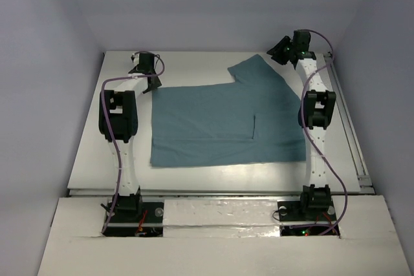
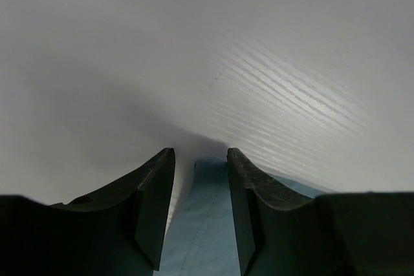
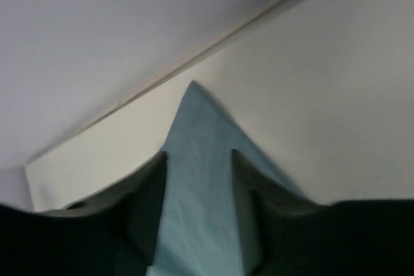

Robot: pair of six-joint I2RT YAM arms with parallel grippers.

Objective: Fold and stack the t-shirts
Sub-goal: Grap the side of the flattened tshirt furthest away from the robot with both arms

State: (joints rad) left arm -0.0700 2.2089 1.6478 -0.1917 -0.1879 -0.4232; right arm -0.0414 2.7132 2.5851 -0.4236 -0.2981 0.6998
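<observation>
One teal t-shirt (image 1: 226,124) lies flat on the white table (image 1: 194,63), with one sleeve (image 1: 255,72) sticking out towards the far right. My left gripper (image 1: 152,84) is at the shirt's far left corner. In the left wrist view the left gripper (image 2: 200,154) is open, with the shirt's corner (image 2: 204,224) lying between the fingers. My right gripper (image 1: 279,54) is at the far right by the sleeve. In the right wrist view the right gripper (image 3: 198,155) is open, and a pointed piece of the teal cloth (image 3: 194,134) runs between the fingers and ends just past them.
Pale walls close in the table at the back and on both sides. A metal rail (image 1: 349,127) runs along the table's right edge. A raised white ledge (image 1: 220,211) with both arm bases crosses the near edge. The table's far edge (image 3: 213,37) lies just beyond the right gripper.
</observation>
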